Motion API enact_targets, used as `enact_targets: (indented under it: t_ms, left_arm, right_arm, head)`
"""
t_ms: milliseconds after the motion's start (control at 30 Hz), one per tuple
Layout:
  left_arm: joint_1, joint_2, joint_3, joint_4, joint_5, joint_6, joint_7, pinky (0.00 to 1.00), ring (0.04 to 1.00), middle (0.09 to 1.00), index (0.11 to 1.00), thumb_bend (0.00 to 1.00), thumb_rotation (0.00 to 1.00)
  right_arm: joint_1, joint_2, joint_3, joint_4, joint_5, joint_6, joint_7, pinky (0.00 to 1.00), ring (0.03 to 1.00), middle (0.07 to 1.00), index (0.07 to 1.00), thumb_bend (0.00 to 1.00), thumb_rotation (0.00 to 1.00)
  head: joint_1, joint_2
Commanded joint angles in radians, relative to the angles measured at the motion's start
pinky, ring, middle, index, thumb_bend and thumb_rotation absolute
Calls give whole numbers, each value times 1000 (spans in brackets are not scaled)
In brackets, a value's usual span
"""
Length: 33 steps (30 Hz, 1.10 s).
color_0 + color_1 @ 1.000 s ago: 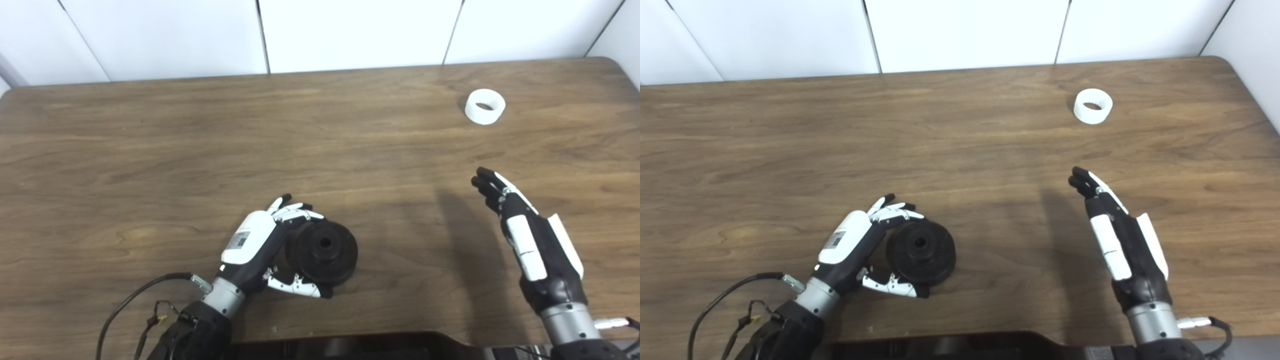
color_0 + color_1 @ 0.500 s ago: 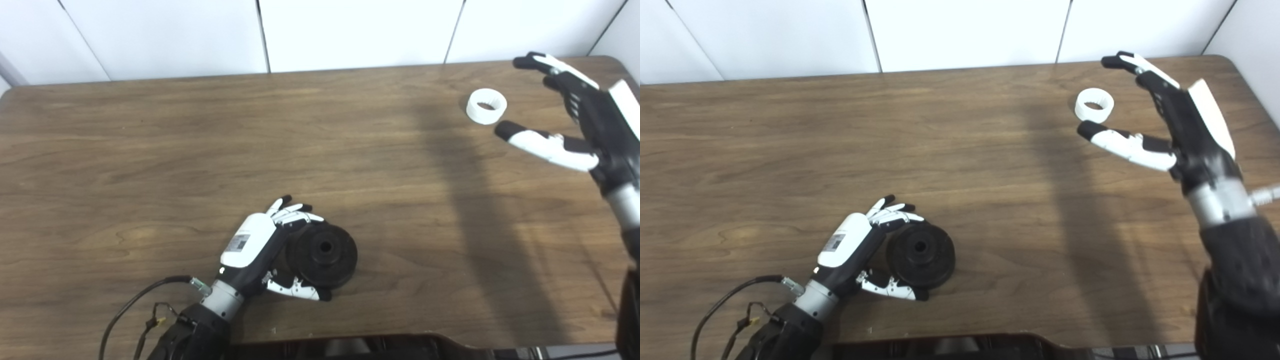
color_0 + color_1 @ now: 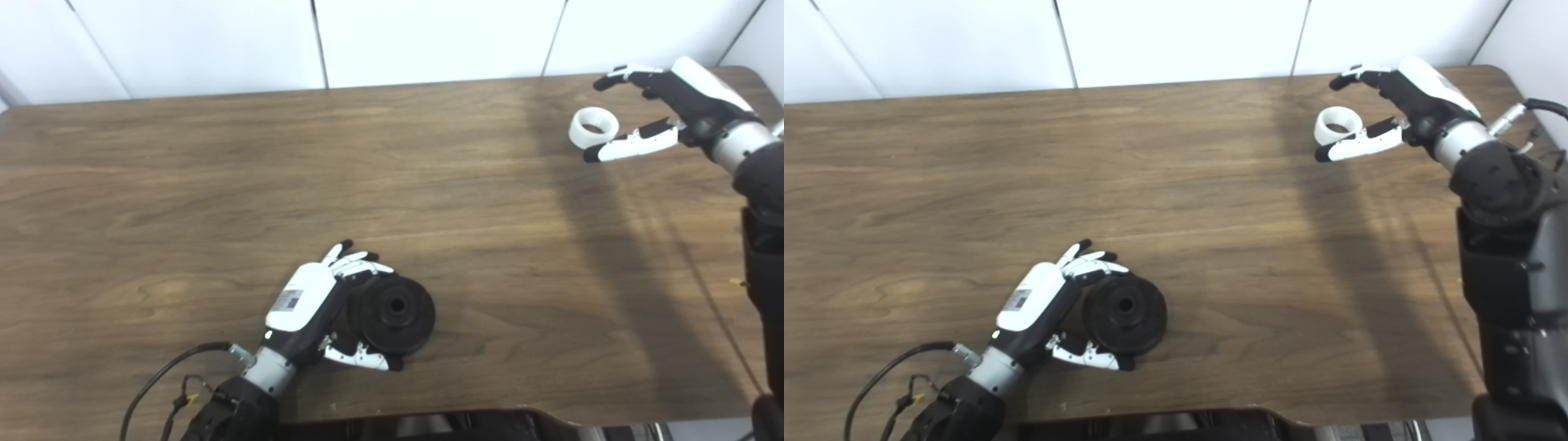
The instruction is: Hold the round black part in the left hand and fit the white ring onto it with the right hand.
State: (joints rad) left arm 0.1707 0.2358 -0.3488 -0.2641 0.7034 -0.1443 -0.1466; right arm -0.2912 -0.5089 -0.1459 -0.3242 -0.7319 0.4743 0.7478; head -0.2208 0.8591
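The round black part (image 3: pixel 395 313) lies on the wooden table (image 3: pixel 184 184) near its front edge, with a raised hub and a centre hole. My left hand (image 3: pixel 318 300) cups its left side, fingers over the far rim and thumb under the near rim. The white ring (image 3: pixel 593 127) lies flat at the far right of the table. My right hand (image 3: pixel 664 113) is open around it: the thumb reaches along the ring's near side and the fingers curl above its far side. I cannot tell whether any finger touches the ring.
A white panelled wall (image 3: pixel 429 37) runs behind the table's far edge. The table's right edge (image 3: pixel 768 86) lies just beyond my right hand. A black cable (image 3: pixel 165 373) trails from my left wrist. A dark robot part (image 3: pixel 429 425) fills the bottom edge.
My right hand swung from the near right of the table up to the far right and has come down around the white ring, thumb and fingers nearer together. My left hand stays on the black part.
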Motion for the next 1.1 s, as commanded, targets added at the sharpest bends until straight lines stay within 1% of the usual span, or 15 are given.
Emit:
enact_targets:
  t_ms: [0, 233, 367, 400, 467, 500, 567, 600, 667, 700, 733, 767, 867, 900, 1067]
  left_arm:
    - [24, 13, -3, -24, 12, 11, -14, 1000, 838, 747, 484, 522, 64]
    - [38, 27, 3, -21, 7, 3, -10, 1000, 843, 752, 484, 522, 65]
    - [47, 37, 13, -10, -10, -12, -3, 1000, 843, 753, 484, 523, 63]
    - [48, 39, 14, -8, -14, -17, -1, 1000, 843, 753, 484, 523, 63]
    - [53, 46, 19, 3, -21, -34, 5, 1000, 843, 754, 484, 523, 62]
    - [54, 49, 21, 7, -23, -38, 7, 1000, 844, 755, 484, 523, 62]
    - [60, 55, 23, 22, -20, -54, 20, 1000, 842, 751, 484, 523, 63]
    - [61, 56, 24, 27, -19, -60, 25, 1000, 839, 749, 484, 523, 63]
    - [65, 60, 25, 42, -11, -77, 40, 1000, 837, 747, 484, 524, 63]
    - [67, 61, 25, 49, -8, -84, 47, 1000, 834, 746, 484, 524, 64]
    - [69, 63, 25, 57, -6, -92, 54, 1000, 832, 746, 484, 524, 64]
    - [70, 65, 26, 63, -6, -98, 59, 1000, 833, 747, 484, 524, 64]
    - [73, 67, 27, 80, -7, -109, 67, 1000, 839, 750, 483, 524, 64]
    - [74, 68, 28, 83, -9, -110, 68, 1000, 840, 750, 483, 524, 64]
    - [77, 67, 29, 100, -8, -117, 78, 1000, 840, 749, 483, 524, 64]
  right_arm:
    - [-49, -35, 16, 22, -5, -5, -28, 898, 990, 947, 848, 925, 271]
    - [-117, -64, 98, 171, -21, -8, -83, 905, 1000, 963, 873, 939, 252]
    - [-150, -85, 142, 228, -43, -7, -112, 888, 1000, 965, 883, 942, 258]
    - [-154, -86, 147, 234, -43, -6, -116, 891, 1000, 966, 886, 940, 255]
    - [-170, -87, 159, 259, -49, -6, -133, 910, 1000, 966, 892, 936, 259]
    - [-175, -88, 163, 267, -49, -6, -141, 930, 1000, 967, 897, 932, 268]
    - [-189, -82, 166, 289, -46, -6, -164, 943, 1000, 970, 904, 931, 280]
    - [-192, -81, 167, 296, -43, -6, -172, 950, 1000, 972, 909, 934, 286]
    - [-197, -79, 169, 308, -34, -6, -188, 953, 1000, 973, 911, 935, 287]
    - [-200, -78, 169, 314, -28, -7, -195, 951, 1000, 971, 912, 941, 288]
    - [-202, -78, 169, 319, -22, -7, -202, 952, 1000, 971, 911, 944, 284]
    - [-204, -78, 170, 324, -18, -7, -207, 956, 1000, 971, 911, 944, 282]
    - [-212, -80, 180, 342, -15, -6, -215, 964, 1000, 976, 914, 944, 292]
    - [-212, -81, 183, 345, -16, -6, -216, 963, 1000, 977, 916, 937, 297]
    - [-213, -78, 195, 361, -40, -5, -217, 957, 1000, 975, 913, 924, 282]
  head:
    - [-6, -8]
    - [-35, -35]
    - [-86, -76]
    - [-86, -76]
    - [-109, -111]
    - [-109, -111]
    - [-124, -140]
    - [-124, -140]
    - [-135, -173]
    - [-135, -173]
    - [-140, -189]
    - [-140, -189]
    - [-147, -220]
    - [-147, -220]
    - [-144, -257]
